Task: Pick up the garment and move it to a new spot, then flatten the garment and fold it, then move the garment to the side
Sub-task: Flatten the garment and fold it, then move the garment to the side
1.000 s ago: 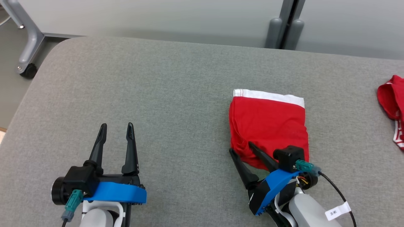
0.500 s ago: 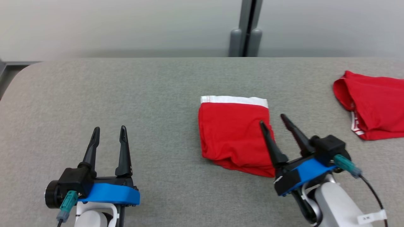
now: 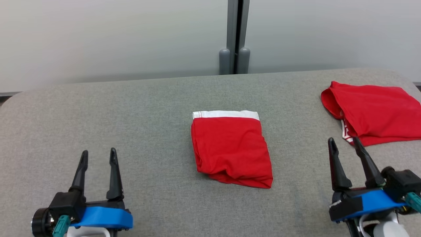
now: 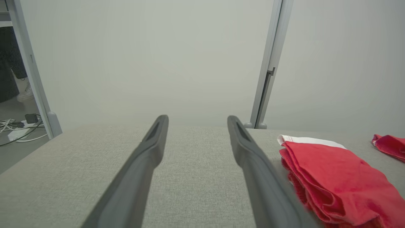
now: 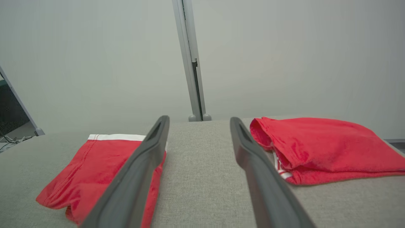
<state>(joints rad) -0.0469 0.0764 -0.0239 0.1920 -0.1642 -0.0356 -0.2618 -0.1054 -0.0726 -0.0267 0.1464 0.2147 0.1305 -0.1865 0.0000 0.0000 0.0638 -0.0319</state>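
Standing open with nothing between their fingers, the left gripper and the right gripper are low at the near edge of the grey padded table. Between them, in the middle of the table, lies the folded red garment, its white waistband on the far side. A second red garment lies at the far right, near the right gripper.

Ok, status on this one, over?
Left gripper and right gripper open, empty. Folded garment lies free on table. Second red garment close beside right gripper.
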